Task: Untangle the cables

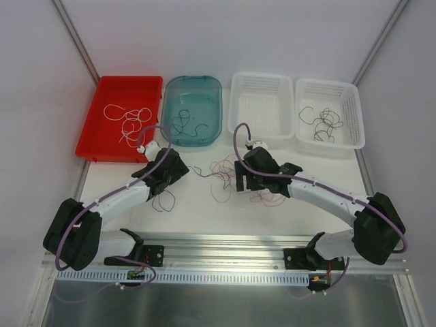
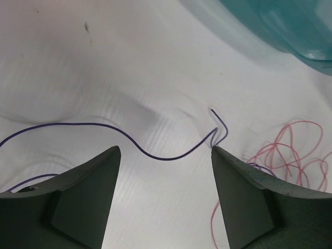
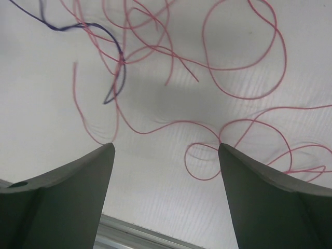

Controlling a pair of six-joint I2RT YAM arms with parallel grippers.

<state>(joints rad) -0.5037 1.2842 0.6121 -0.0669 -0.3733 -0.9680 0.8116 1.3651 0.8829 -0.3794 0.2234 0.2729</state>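
The cables [image 1: 221, 174] lie as a loose clump of red-pink and dark strands on the white table between my two grippers. My left gripper [image 1: 170, 178] hovers just left of the clump. In the left wrist view it [image 2: 163, 150] is open and empty, and a dark wire [image 2: 155, 154] curves on the table just beyond its fingertips. My right gripper [image 1: 243, 180] hangs over the clump's right side. In the right wrist view it [image 3: 166, 148] is open and empty above several red-pink wires [image 3: 171, 123], with a dark wire [image 3: 116, 78] crossing them at the upper left.
Along the back stand a red tray [image 1: 102, 146] with white wires, a teal bin [image 1: 212, 133] with black wires, a white basket [image 1: 262, 129] and a second white basket [image 1: 354, 139] with dark brown wires. A metal rail [image 1: 225, 238] runs along the near edge.
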